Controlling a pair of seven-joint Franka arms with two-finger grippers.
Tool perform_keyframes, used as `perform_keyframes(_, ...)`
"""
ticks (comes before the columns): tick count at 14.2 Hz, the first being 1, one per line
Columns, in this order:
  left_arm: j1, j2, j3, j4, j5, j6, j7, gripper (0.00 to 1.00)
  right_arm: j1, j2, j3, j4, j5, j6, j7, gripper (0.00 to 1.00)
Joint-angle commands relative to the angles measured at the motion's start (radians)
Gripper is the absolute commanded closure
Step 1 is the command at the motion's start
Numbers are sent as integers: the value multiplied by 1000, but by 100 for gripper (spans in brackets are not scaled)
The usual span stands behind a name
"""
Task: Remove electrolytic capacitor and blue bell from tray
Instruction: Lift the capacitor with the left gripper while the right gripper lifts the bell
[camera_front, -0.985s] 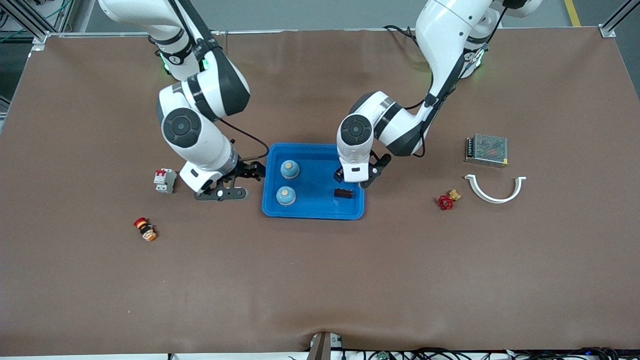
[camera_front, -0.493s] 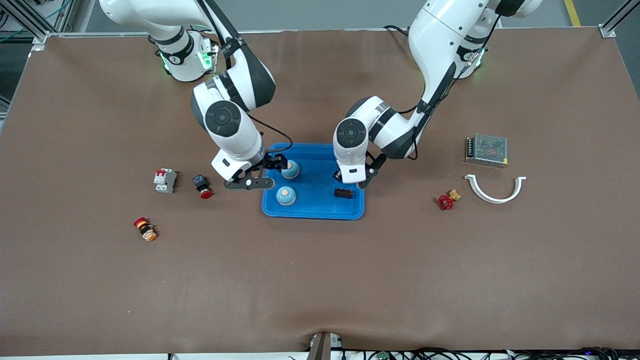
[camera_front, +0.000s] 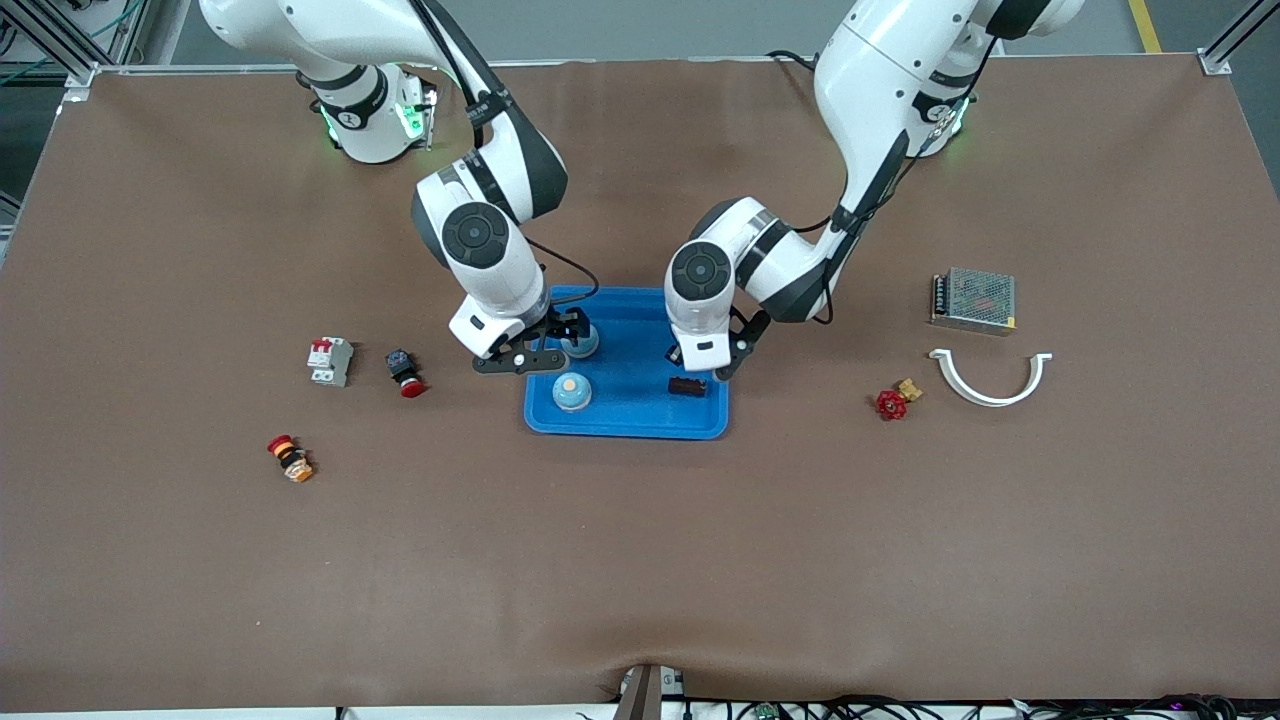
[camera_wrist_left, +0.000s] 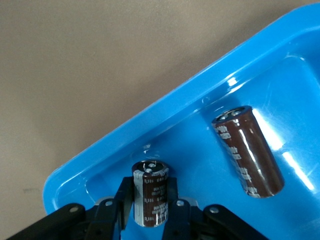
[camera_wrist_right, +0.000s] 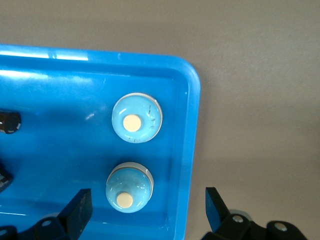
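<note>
Near bell (camera_front: 571, 391) and lying capacitor (camera_front: 686, 386) sit in blue tray (camera_front: 630, 425). My left gripper (camera_wrist_left: 155, 212) is clamped on 2nd capacitor (camera_wrist_left: 151, 192), upright. My right gripper (camera_wrist_right: 148, 210) is spread wide over farther bell (camera_wrist_right: 129, 188).

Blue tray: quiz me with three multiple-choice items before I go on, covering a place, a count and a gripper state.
1. Where does the loose capacitor lie?
A. in the blue tray
B. on the bare table
C. on top of a bell

2. How many bells are in the tray?
A. one
B. two
C. three

3. The left gripper is:
A. open
B. shut on the held capacitor
C. shut on a bell

Answers: 1 A, it lies on its side on the tray floor. 2 B, the right wrist view shows two, with the open right gripper over one. 3 B, its fingers clamp an upright capacitor over the tray.
</note>
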Motion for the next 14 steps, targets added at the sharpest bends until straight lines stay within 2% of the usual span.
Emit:
perform_keyframes(1,-10,5,9,21,54,-5,-20,100,26,17,-11,-6,14,28,12,0)
perform_keyframes(7,29,-127,14,26,65,-130,81,100,66,54,-11,-20,14,53,14,0)
perform_keyframes(9,69,-181,12,26,65,-227,202,100,70,57,-11,-42,14,88,14,0)
perform_keyframes(14,222,-267,9,18,63,-362,499,100,118,103,-11,-57,14,172,81,0)
